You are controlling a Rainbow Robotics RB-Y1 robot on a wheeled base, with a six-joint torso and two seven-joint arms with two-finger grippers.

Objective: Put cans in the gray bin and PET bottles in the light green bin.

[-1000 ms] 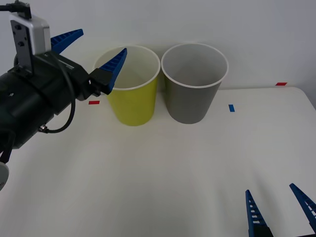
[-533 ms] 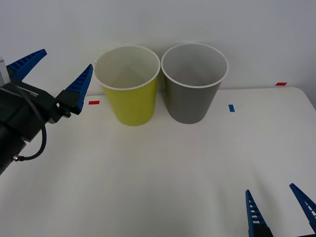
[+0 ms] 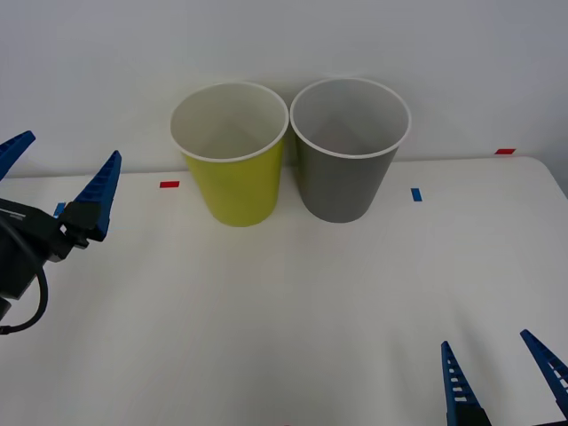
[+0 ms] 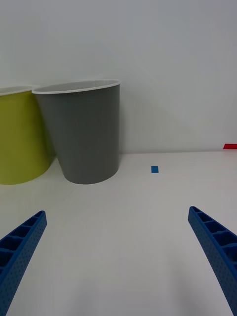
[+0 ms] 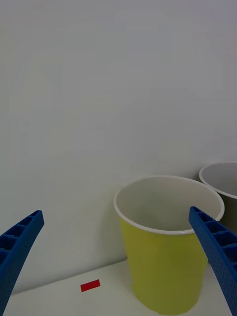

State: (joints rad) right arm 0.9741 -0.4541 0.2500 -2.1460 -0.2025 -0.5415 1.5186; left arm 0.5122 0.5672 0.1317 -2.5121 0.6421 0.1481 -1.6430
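- Desk (image 3: 293, 311): a white surface carrying both bins at its far edge, against a white wall.
- Light green bin (image 3: 232, 153): upright, tapered, with a white rim and a white inside. It stands beyond and to the right of the left claw, well apart from it, and touches or nearly touches the gray bin at the rim.
- Gray bin (image 3: 348, 148): upright, same shape, with a white rim and a pale inside. It stands on the right of the light green bin and far ahead of the right claw, toward that claw's left.
- Left claw (image 3: 59, 177): raised above the desk's left edge, its 2 blue ribbed fingers spread wide with nothing between them. In the left wrist view the light green bin's mouth lies ahead between the fingers.
- Right claw (image 3: 501, 373): low at the near right corner of the desk, its 2 fingers likewise spread and holding nothing.
- Red tape mark (image 3: 169, 185): flat on the desk between the left claw and the light green bin.
- Blue tape mark (image 3: 415, 193): flat on the desk just right of the gray bin, ahead of the right claw.
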